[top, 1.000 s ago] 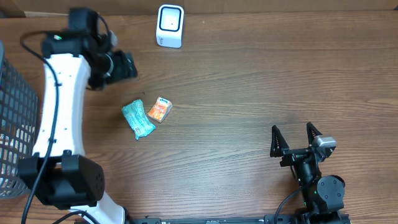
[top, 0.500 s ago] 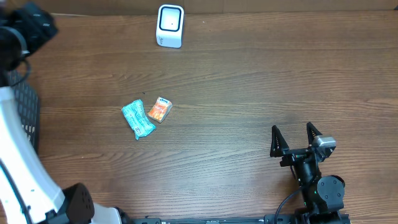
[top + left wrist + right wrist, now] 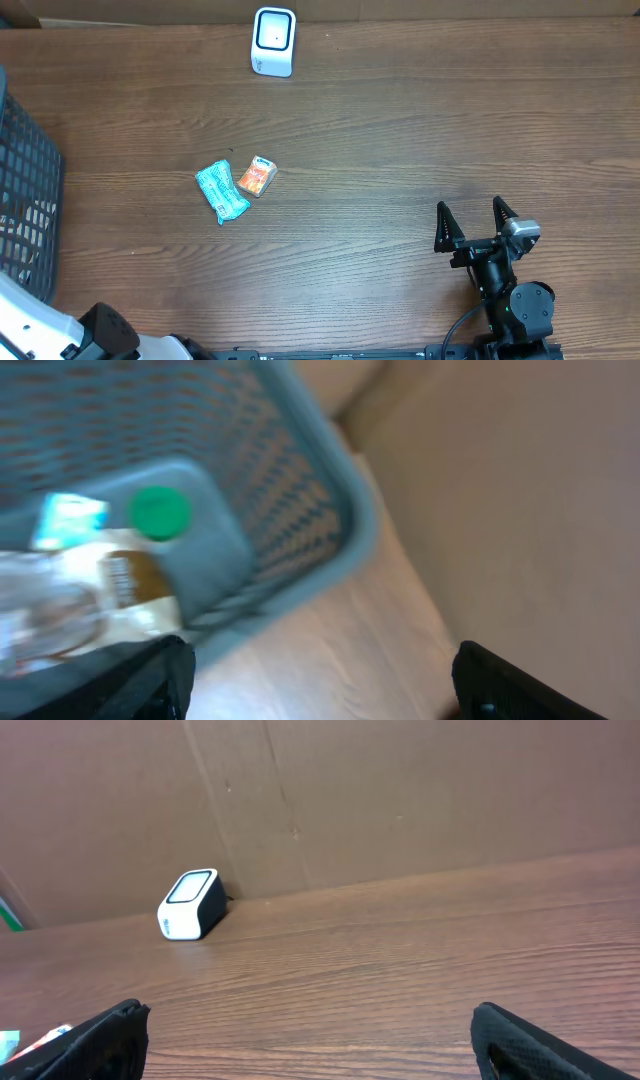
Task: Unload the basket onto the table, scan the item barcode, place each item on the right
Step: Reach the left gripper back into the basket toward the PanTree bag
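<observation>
Blue-grey mesh basket, green-lidded item and blurred packets inside

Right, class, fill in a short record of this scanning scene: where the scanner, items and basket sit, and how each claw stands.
scanner: white box-shaped barcode scanner, far edge of the brown wooden table
items: teal crinkled packet and small orange packet, side by side, left of centre
basket: blue-grey mesh basket, left edge, contents blurred
left claw: open, empty, raised high above the table
right claw: open, empty, near right of the table
</observation>
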You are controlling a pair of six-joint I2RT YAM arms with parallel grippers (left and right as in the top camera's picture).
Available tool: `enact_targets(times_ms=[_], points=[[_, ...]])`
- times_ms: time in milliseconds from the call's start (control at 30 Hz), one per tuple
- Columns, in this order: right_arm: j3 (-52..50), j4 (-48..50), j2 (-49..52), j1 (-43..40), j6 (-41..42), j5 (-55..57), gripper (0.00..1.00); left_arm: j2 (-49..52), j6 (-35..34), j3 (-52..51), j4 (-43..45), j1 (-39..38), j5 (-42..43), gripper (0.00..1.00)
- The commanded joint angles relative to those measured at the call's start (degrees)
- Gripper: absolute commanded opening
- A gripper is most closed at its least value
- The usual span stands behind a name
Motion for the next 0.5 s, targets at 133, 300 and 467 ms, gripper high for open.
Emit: enact_targets(times_ms=[133,300,467], points=[[-0.6,0.2,-0.5,0.3,-0.2,0.3,1.00,2.3,3.4,-0.8,-5.4,7.3,-17.1,0.86],[-0.6,0.2,-0.5,0.3,-0.2,0.3,1.00,6.6,8.2,-4.4,-7.9,9.4,-17.2,0.83],[-0.6,0.2,-0.5,0.3,-0.2,0.3,1.00,10.8,9.2,-12.1,-6.5,9.4,-17.2,0.79]])
